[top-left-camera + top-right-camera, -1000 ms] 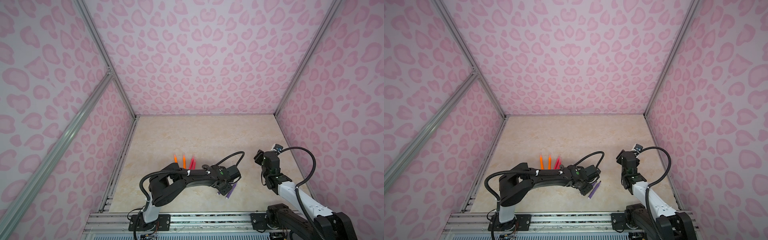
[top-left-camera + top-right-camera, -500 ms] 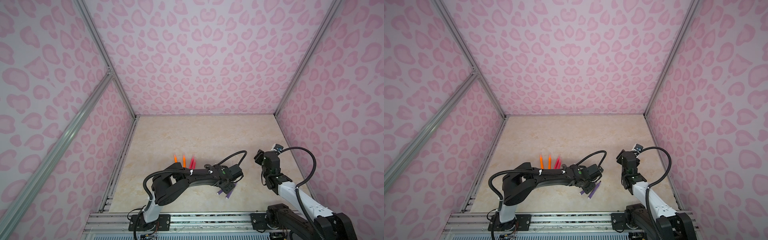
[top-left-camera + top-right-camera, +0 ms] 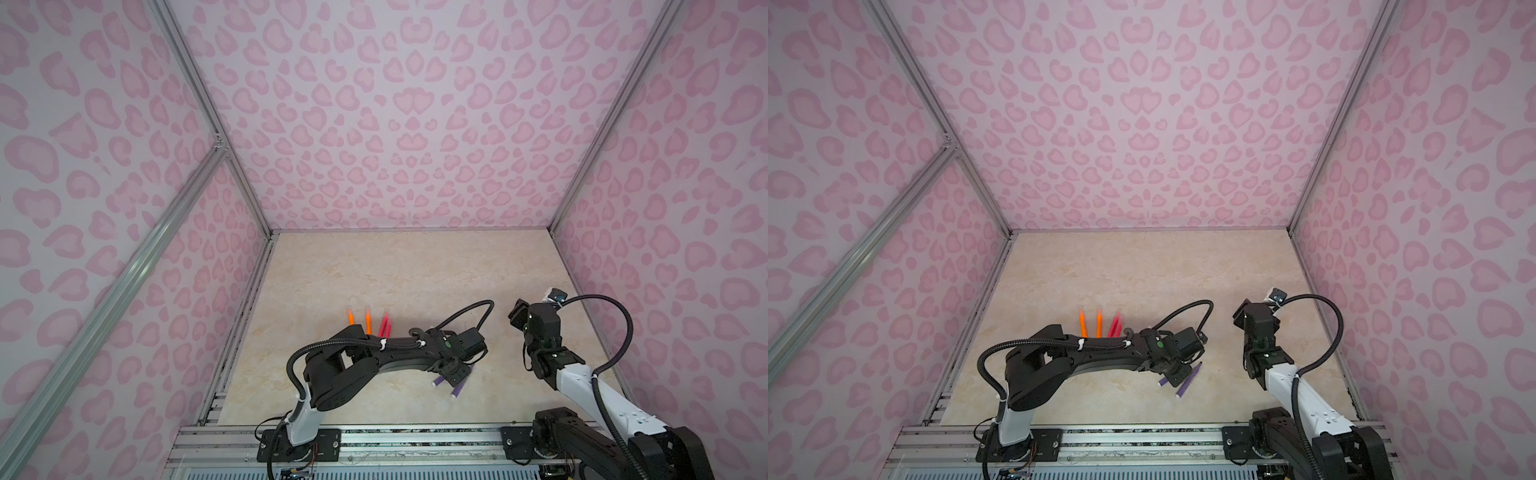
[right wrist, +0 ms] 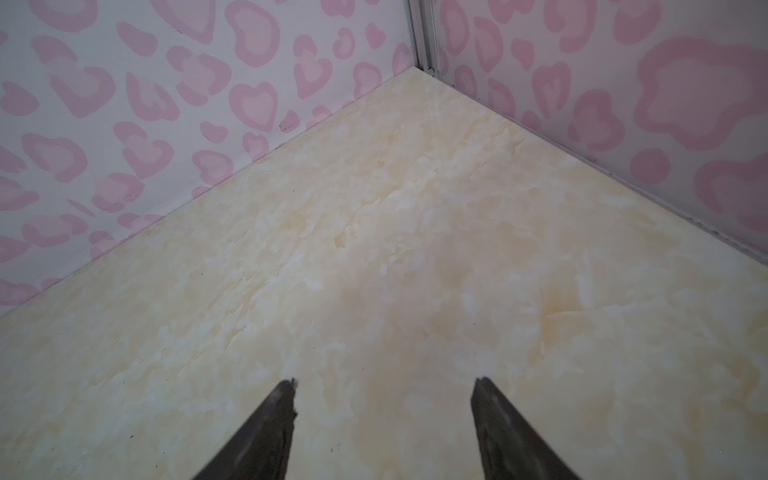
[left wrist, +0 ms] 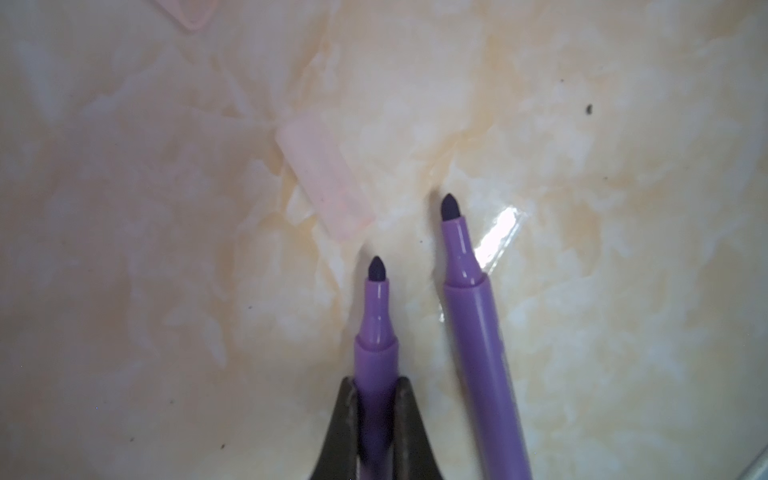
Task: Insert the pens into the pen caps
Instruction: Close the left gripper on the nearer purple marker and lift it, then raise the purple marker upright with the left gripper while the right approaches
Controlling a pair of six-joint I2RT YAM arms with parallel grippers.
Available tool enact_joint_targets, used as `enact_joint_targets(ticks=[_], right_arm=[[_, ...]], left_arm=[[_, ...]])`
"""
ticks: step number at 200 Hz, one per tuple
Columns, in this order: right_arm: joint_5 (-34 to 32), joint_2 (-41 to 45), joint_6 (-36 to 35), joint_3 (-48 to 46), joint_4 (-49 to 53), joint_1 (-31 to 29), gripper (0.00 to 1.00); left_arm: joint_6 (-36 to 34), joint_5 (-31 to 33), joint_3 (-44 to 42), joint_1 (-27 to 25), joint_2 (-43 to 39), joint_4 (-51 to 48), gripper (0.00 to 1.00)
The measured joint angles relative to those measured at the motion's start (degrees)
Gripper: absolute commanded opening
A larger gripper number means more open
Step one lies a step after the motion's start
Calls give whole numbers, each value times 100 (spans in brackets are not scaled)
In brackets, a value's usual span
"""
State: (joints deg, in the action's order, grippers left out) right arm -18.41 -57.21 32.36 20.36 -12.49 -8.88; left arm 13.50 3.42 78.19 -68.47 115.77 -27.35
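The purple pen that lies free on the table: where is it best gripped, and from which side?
Likely mid-barrel on the free purple pen, from above, jaws across it: it lies flat, its barrel is straight, its front narrows. The right hand is open.

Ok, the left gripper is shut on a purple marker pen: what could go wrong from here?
The second purple marker pen lies close beside the gripped purple marker pen; lifting may knock it. The translucent pinkish cap lies loose, skewed to the tip; with the right gripper open and away, pushing may slide it.
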Motion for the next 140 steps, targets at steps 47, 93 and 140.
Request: enact_joint_targets(ticks=[47, 93, 140], right_arm=[[50, 173, -4, -98, 2, 4, 68], [627, 599, 9, 280, 323, -376, 70], [535, 1311, 173, 463, 142, -3165, 75]], left_arm=[[133, 372, -885, 70, -938, 227, 3], [417, 1318, -2326, 378, -2979, 1211, 3], [911, 1816, -3467, 883, -4546, 1956, 3]])
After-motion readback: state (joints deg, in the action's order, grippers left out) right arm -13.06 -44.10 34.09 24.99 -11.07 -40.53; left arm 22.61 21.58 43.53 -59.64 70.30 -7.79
